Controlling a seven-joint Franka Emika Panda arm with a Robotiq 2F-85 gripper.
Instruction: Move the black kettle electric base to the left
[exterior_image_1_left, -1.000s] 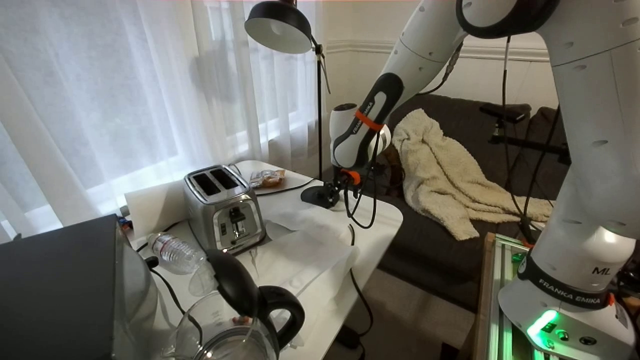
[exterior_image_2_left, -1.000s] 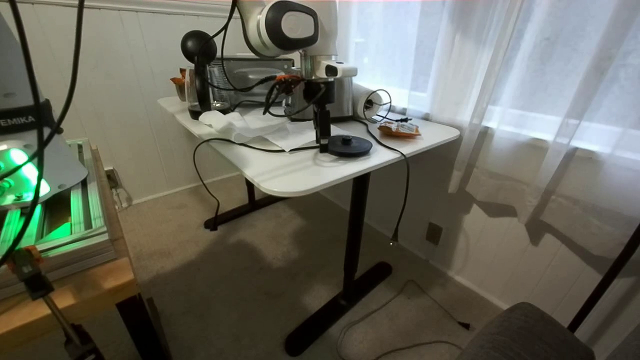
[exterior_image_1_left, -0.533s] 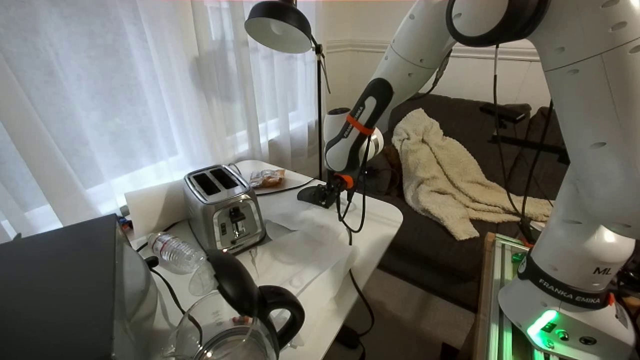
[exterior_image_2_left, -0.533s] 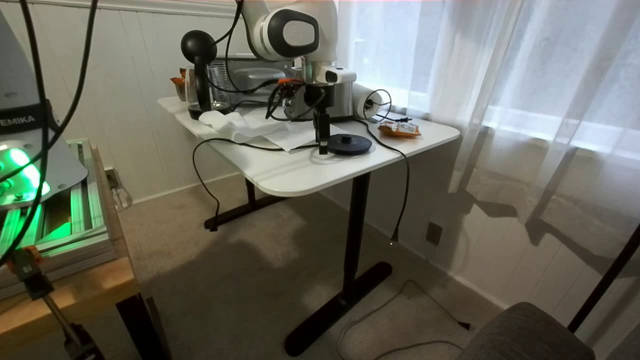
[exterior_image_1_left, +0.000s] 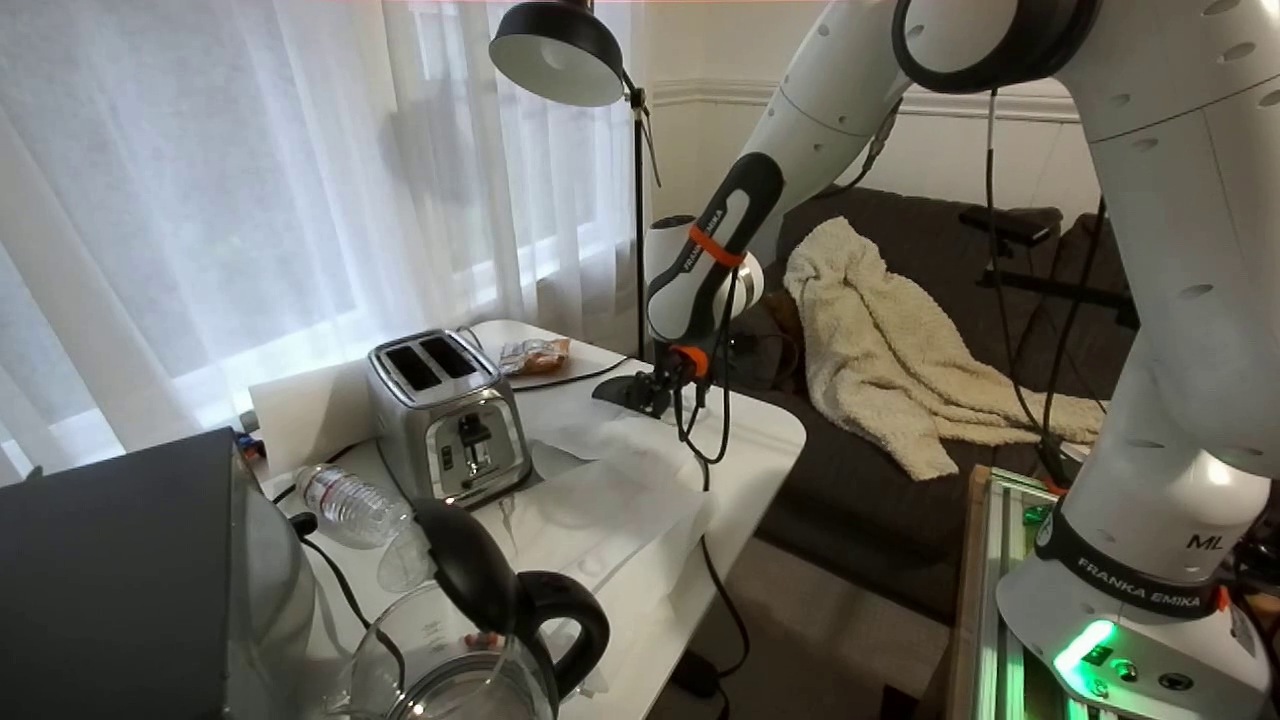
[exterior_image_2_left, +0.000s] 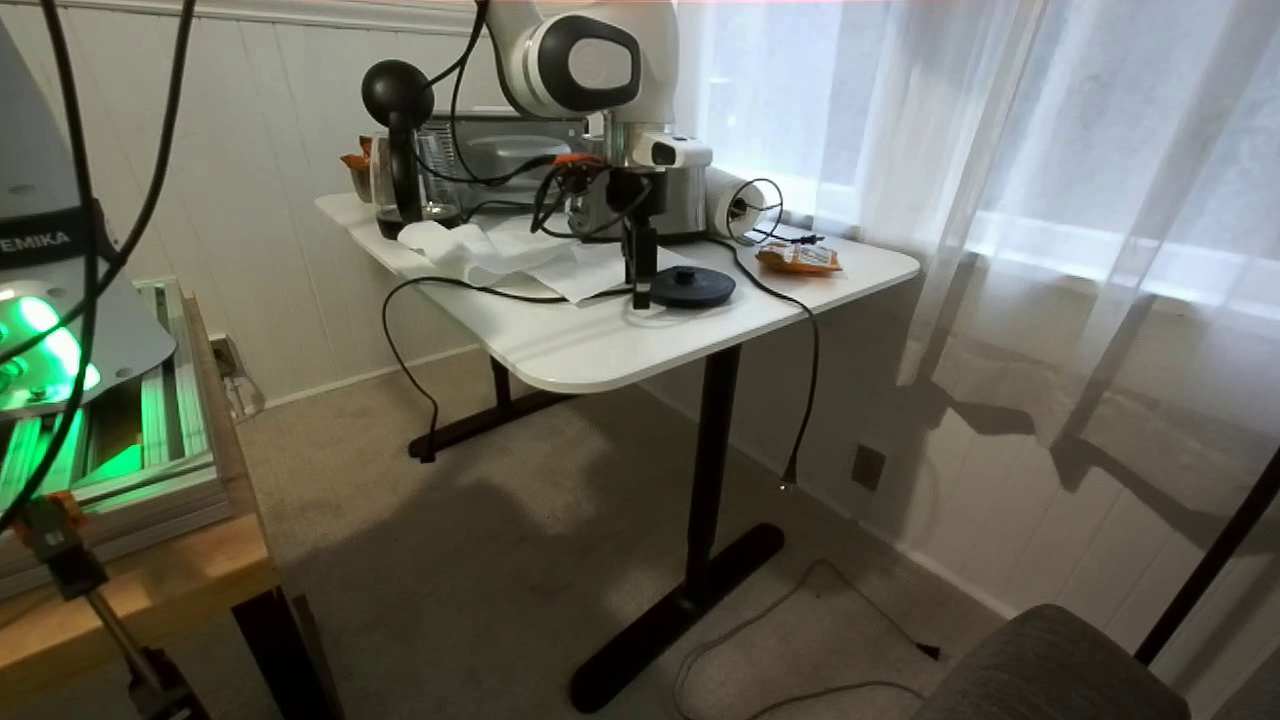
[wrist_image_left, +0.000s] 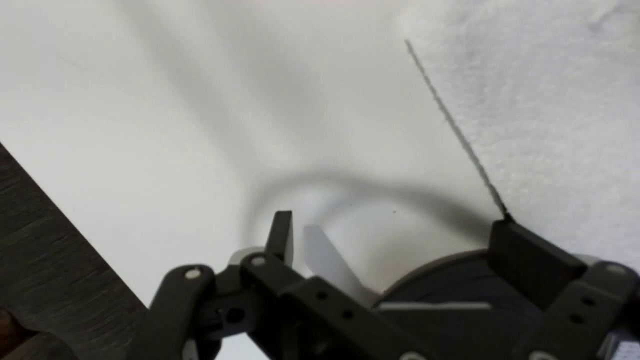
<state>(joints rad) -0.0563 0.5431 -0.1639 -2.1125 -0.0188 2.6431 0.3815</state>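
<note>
“Judging from the wrist view, clamped on anything?”

“No. Only a wide gap across the gripper, with the black kettle electric base partly hidden behind one of the fingers.”

“Likely trouble?”

“Skidding off a thin rim, probably, from closing too high.”

“And the base, in an exterior view?”

“Lying flat on the table, near its edge, just beside the gripper; cannot tell whether touching. Apparently trailing a cord over the table's side, so apt to be tugged back or twisted during a slide.”

“Past the toaster, in an exterior view?”

“At the far end, beyond a paper towel. Perhaps bunching that up if swept inward, or tipping off the corner if sent outward, given doubt over whose left.”
</note>
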